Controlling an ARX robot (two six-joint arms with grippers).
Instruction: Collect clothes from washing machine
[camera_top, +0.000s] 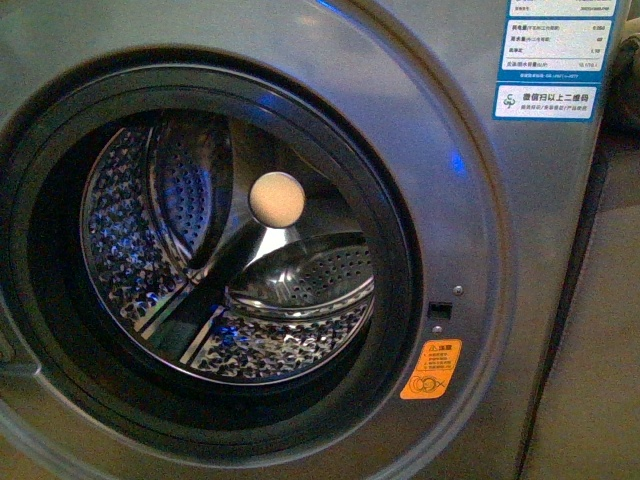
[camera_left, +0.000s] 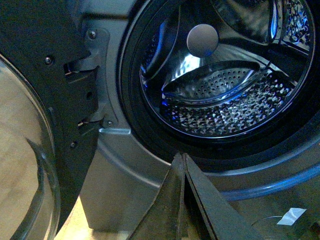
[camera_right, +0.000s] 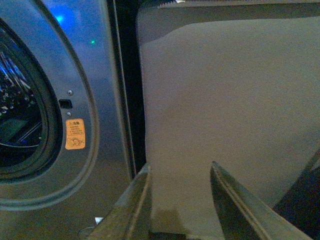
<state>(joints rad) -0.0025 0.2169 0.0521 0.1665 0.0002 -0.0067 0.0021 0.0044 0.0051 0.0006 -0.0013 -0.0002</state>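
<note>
The grey washing machine fills the front view, its black-rimmed porthole open onto the perforated steel drum. The drum shows bare metal; no dark clothes are in view in any frame. An orange sticker sits right of the porthole. In the left wrist view my left gripper is shut and empty, just below the porthole rim, with the drum beyond. In the right wrist view my right gripper is open and empty, facing a tan-brown cabinet side; the machine and its sticker are beside it.
The open glass door hangs on its hinge beside the porthole in the left wrist view. A dark gap separates machine and cabinet. White labels sit on the machine's upper front. A scrap of white tape lies on the floor.
</note>
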